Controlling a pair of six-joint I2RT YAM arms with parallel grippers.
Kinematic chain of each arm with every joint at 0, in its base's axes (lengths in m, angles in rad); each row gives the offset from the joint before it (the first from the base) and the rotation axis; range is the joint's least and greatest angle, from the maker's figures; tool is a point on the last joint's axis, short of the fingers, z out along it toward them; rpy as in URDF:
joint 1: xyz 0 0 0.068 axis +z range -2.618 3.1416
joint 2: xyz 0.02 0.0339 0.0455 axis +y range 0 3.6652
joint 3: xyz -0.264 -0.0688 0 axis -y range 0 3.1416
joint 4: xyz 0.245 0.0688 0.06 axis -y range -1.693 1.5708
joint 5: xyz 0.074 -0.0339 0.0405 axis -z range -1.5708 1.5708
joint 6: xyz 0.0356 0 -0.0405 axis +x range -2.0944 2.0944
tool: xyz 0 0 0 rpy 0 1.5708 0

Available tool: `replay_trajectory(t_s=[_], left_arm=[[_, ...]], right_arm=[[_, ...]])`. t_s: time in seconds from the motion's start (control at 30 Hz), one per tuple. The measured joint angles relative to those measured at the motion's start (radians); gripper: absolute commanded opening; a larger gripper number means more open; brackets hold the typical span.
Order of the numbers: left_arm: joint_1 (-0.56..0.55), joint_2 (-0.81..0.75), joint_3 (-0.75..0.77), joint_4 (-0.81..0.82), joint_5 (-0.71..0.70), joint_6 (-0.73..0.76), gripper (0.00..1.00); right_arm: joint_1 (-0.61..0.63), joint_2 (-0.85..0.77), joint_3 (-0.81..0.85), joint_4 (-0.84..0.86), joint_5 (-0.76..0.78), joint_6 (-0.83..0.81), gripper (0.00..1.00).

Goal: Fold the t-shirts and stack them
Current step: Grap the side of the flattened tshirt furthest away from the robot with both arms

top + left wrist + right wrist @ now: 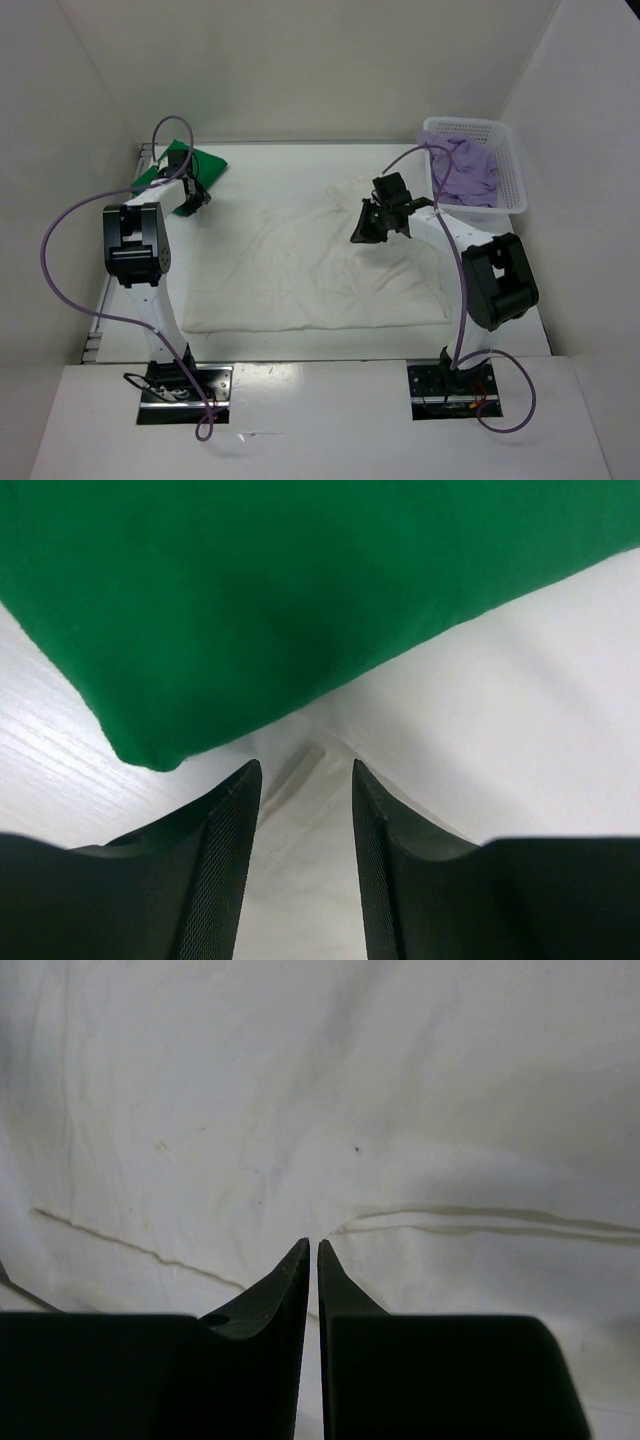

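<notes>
Far-left corner of the table (330, 345): one green t-shirt (200, 163), folded, lying just past the left gripper (305, 770), whose jaws stand apart with nothing between them. One white t-shirt (300, 265) is spread across the middle. The right gripper (310, 1247) hangs right over it, jaws parted by just a sliver, nothing pinched. One lavender t-shirt (468, 172) sits bunched in the one basket (512, 170) at the far-right corner.
</notes>
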Motion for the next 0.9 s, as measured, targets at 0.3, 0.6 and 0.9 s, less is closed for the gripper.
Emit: replay_trajectory(t_s=[0.3, 0.6, 0.9], left_arm=[[0.000, 0.012, 0.000, 0.018, 0.018, 0.006, 0.34], [-0.005, 0.039, 0.021, 0.021, 0.031, 0.008, 0.14], [-0.007, 0.045, 0.030, 0.022, 0.049, 0.016, 0.00]], right_arm=[[0.000, 0.029, 0.040, 0.005, -0.011, -0.002, 0.13], [-0.002, 0.056, 0.123, 0.009, -0.010, -0.004, 0.18], [-0.071, 0.211, 0.337, 0.006, 0.053, -0.035, 0.37]])
